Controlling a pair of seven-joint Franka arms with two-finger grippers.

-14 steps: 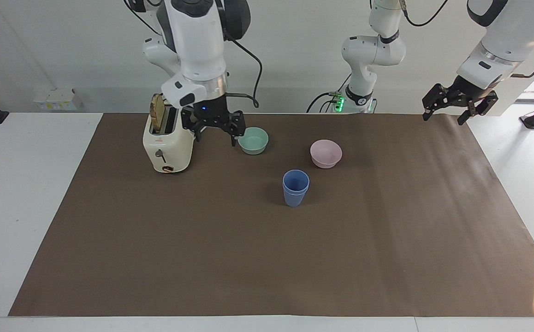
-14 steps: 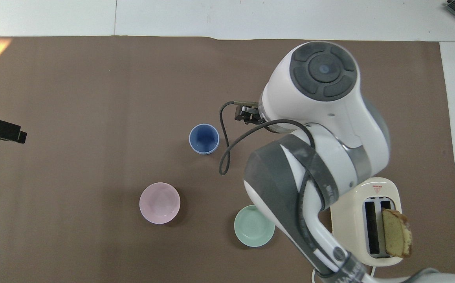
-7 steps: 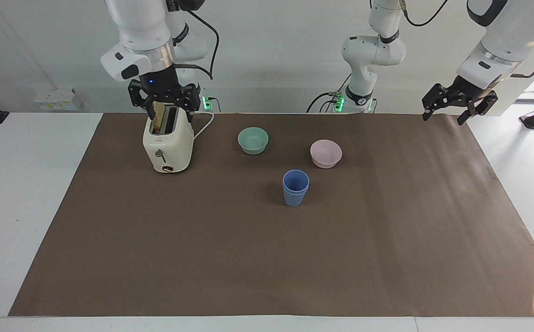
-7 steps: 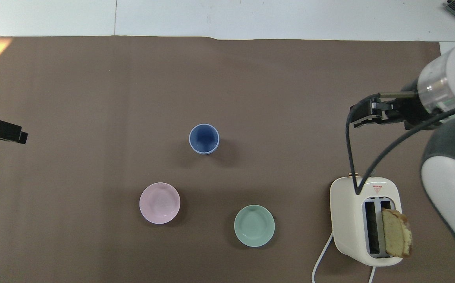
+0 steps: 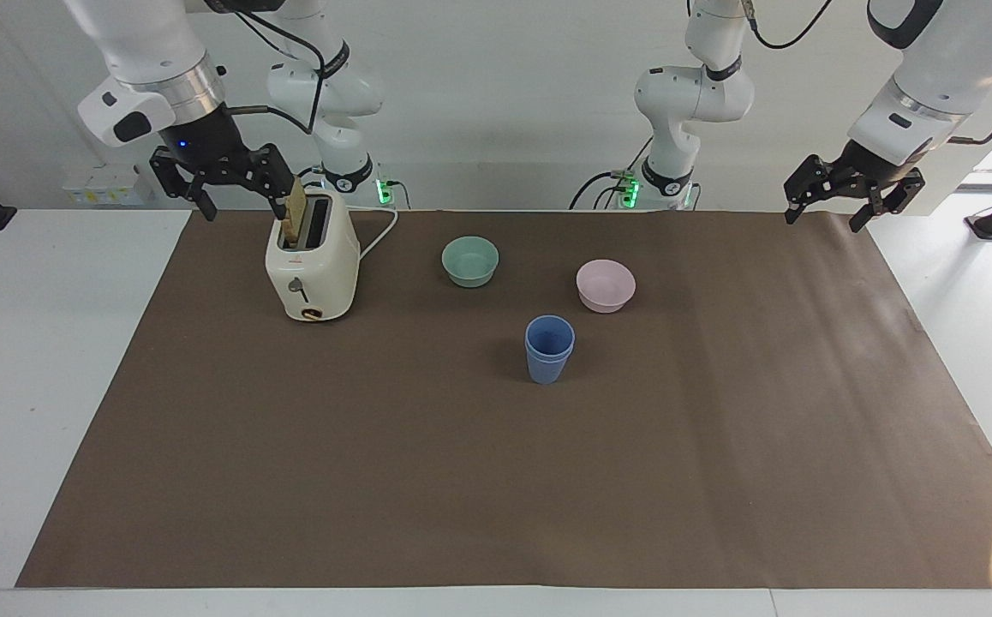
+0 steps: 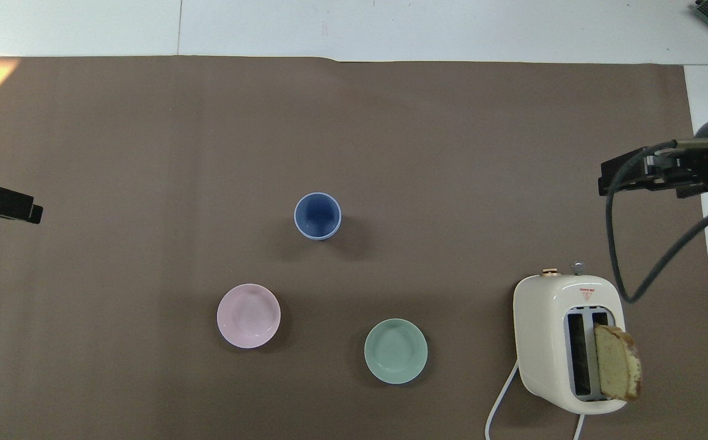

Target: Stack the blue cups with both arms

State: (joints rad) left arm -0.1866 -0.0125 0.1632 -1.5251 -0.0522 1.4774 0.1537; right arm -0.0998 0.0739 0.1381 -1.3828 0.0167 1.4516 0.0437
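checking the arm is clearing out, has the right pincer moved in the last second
Yes. The right pincer has swung from beside the blue cups, across the toaster, to the right arm's end of the table, open and empty.

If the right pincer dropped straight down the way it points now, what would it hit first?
Probably bare brown mat. The right pincer hangs, fingers pointing down, beside the toaster at the right arm's end; depth is uncertain.

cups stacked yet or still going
Stacking looks done: the blue cups stand nested, upright on the mat. Nothing is in hand. The right gripper is up beside the toaster, open; the left gripper waits open over the mat's edge. Nothing visible is left.
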